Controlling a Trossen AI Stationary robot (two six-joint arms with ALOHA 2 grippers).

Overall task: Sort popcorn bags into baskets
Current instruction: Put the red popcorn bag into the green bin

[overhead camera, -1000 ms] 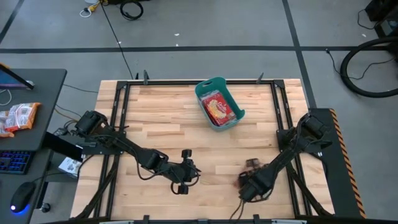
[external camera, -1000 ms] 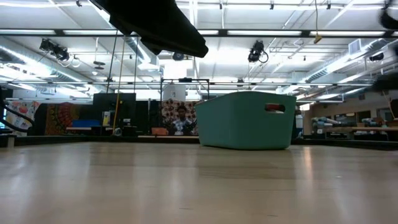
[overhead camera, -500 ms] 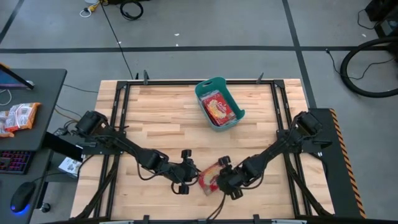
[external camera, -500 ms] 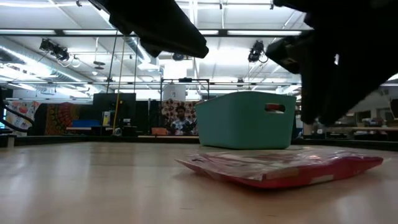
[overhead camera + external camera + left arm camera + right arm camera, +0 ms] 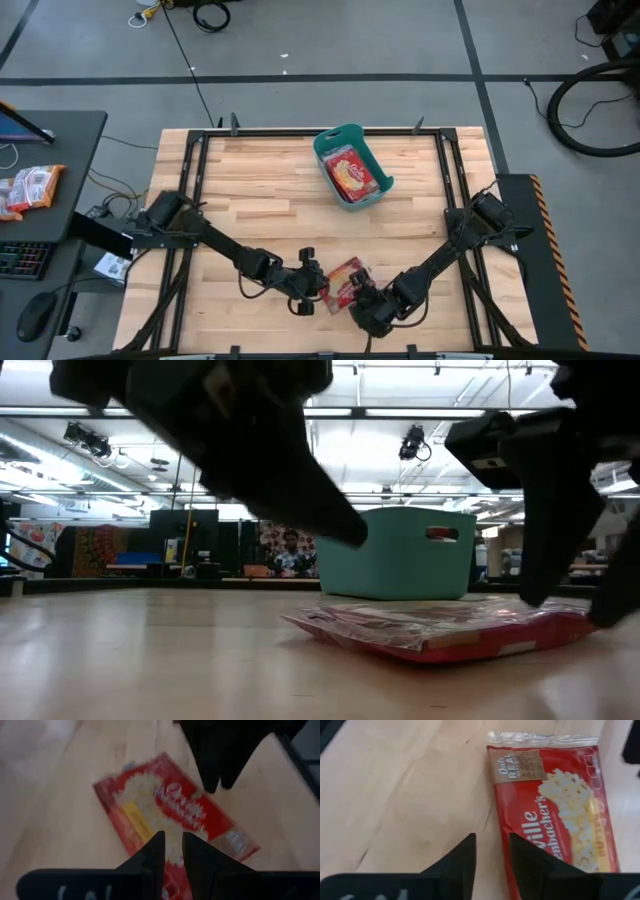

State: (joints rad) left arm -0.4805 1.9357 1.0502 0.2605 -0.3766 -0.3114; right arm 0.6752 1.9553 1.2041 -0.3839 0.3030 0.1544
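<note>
- From the high view I have a red popcorn bag [image 5: 345,281] lying flat on the wooden worktop [image 5: 250,190] near its front edge. The left end effector [image 5: 308,290] sits just beside it on one side and the right end effector [image 5: 365,305] just beside it on the other. The teal basket [image 5: 353,166] stands well apart at the far edge, with more popcorn bags [image 5: 351,172] inside. An orange-and-white snack packet [image 5: 28,187] lies on the side desk [image 5: 60,150].
- From the low view I see the bag [image 5: 440,628] flat on the boards [image 5: 150,660], the teal tub [image 5: 396,552] behind it, and dark arm parts hanging to either side of the bag.
- In the left wrist view my left end effector [image 5: 173,851] has its fingers nearly together with a narrow gap, over the packet [image 5: 175,815], holding nothing.
- In the right wrist view my right end effector [image 5: 492,851] shows a small gap between its fingers, right at the bag's [image 5: 555,800] long edge, gripping nothing.
</note>
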